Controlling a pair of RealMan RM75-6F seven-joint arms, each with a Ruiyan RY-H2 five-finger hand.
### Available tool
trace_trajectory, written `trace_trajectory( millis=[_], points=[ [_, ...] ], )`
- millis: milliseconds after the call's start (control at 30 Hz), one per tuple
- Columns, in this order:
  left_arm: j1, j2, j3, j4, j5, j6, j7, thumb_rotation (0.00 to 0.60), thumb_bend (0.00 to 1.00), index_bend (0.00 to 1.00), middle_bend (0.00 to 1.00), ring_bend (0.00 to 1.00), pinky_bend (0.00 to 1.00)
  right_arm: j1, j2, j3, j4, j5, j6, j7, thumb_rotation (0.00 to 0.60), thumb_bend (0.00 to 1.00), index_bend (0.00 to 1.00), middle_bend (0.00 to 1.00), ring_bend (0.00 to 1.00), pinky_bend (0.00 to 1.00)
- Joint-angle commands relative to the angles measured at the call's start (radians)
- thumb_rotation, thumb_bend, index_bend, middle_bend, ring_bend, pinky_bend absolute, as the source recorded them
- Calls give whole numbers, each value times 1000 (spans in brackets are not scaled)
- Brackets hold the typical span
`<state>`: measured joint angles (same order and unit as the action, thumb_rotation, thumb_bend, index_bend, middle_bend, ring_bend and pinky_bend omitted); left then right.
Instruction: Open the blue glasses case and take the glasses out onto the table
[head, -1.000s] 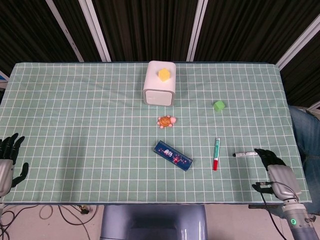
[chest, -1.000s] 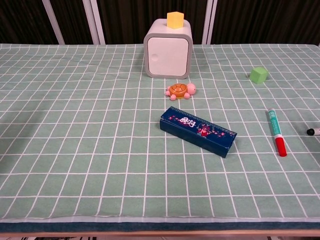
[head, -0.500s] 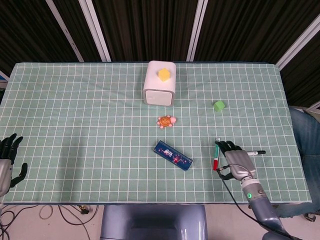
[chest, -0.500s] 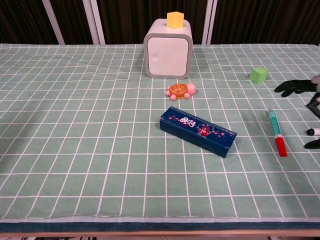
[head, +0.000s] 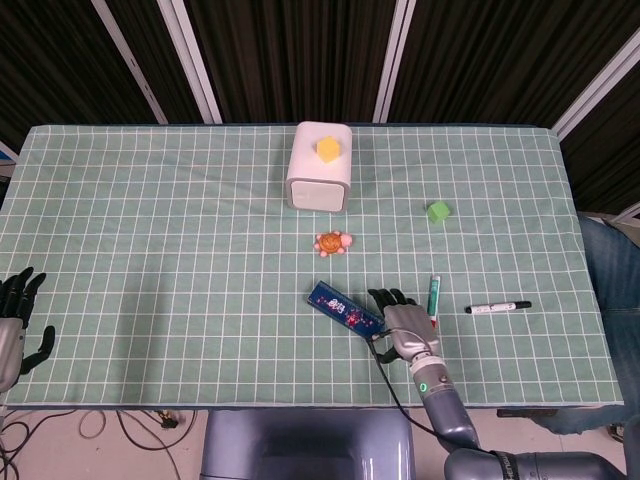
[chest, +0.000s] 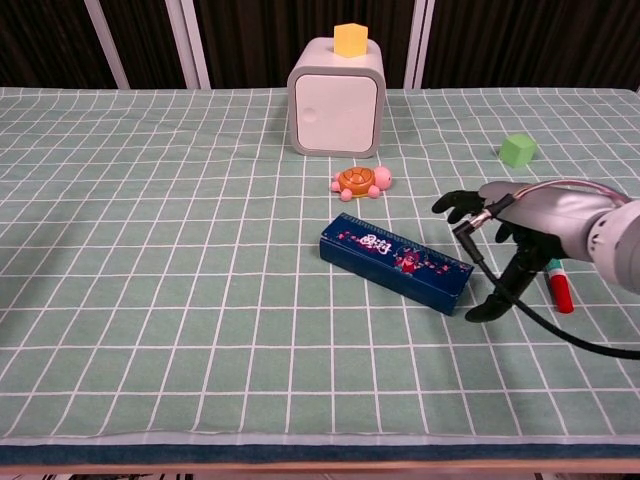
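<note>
Near the front middle of the green checked tablecloth (head: 150, 220) lies the blue glasses case (head: 346, 311), lid shut, set at a slant with its right end closer to the front edge. In the chest view the case (chest: 396, 262) shows a patterned top and sits flat on the cloth.

The right hand (head: 403, 325) is just beside the case's right end, fingers spread and holding nothing. In the chest view this hand (chest: 515, 240) hangs above the cloth, its upper fingers reaching toward the case and its thumb pointing down near the case's right end; contact with the case cannot be confirmed from either view.

The left hand (head: 18, 325) sits at the far left front edge of the table, well apart from the case, fingers apart and empty.

Other items noted: a green and red marker (head: 433, 300) just right of the right hand; a black-capped pen (head: 497, 307) further right; an orange turtle toy (head: 333, 242) behind the case; a white box (head: 320, 166) with a yellow block (head: 328, 149) on top; a green cube (head: 438, 211) at right rear.
</note>
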<state>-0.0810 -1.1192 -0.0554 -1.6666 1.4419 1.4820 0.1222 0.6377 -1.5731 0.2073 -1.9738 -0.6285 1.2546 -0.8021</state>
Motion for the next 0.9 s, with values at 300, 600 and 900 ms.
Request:
trace_trajectory(
  millis=[300,600,900],
  points=[
    [0,1,-5,-1,-13,-3,0,600,459,28,0,0,0,41,-161,20,99,10,144,-42,600,58,94,135,69,203],
    [1,-2,-7,-2,-14,2,2,600,459,28,0,0,0,53,-214,43,159,14,154,-28,600,58,95,135,69,203],
    [1,0,-9,-3,-20,2,3,600,459,28,0,0,0,53,-238,40,223,-4,161,-21,600,59,95,135,69,203]
  ],
)
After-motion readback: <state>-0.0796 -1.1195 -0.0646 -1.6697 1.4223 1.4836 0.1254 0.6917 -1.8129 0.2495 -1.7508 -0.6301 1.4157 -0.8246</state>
